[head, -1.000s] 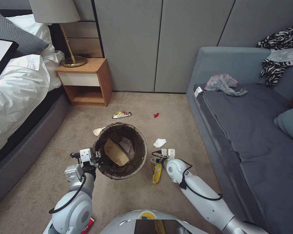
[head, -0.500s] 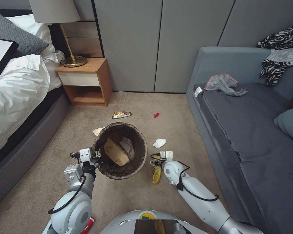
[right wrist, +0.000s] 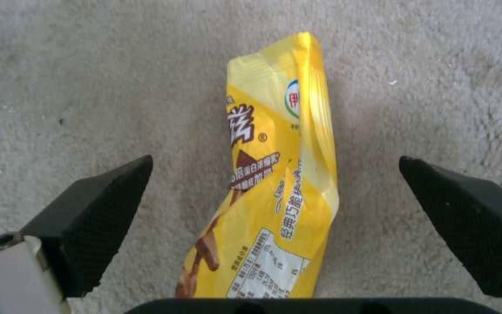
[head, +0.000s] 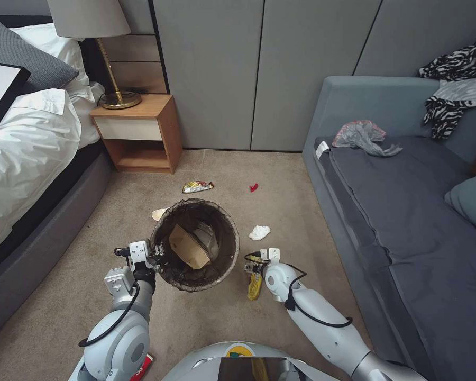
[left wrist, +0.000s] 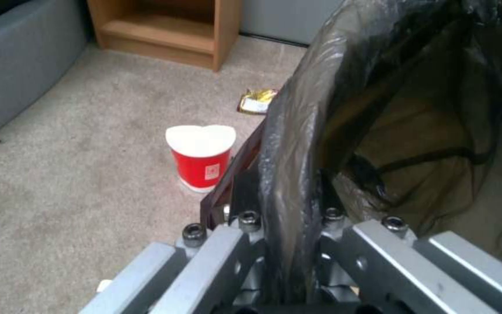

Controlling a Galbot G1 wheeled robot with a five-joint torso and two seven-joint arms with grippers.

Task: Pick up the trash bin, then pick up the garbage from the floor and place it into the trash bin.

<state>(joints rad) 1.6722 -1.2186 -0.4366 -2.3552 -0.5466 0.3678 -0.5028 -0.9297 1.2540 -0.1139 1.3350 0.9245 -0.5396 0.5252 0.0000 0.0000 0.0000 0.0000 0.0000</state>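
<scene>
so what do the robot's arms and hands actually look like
Both arms are glossy white-grey rounded shells with black cables looping loosely along the outside. The left hand is bare grey metal with bolt heads and white boxy modules on its wrist. The right hand has black wedge-shaped textured pads on pale grey fingers.

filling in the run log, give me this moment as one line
left hand: shut on trash bin rim | right hand: open, straddling yellow wrapper on carpet | in bin: tan paper
</scene>
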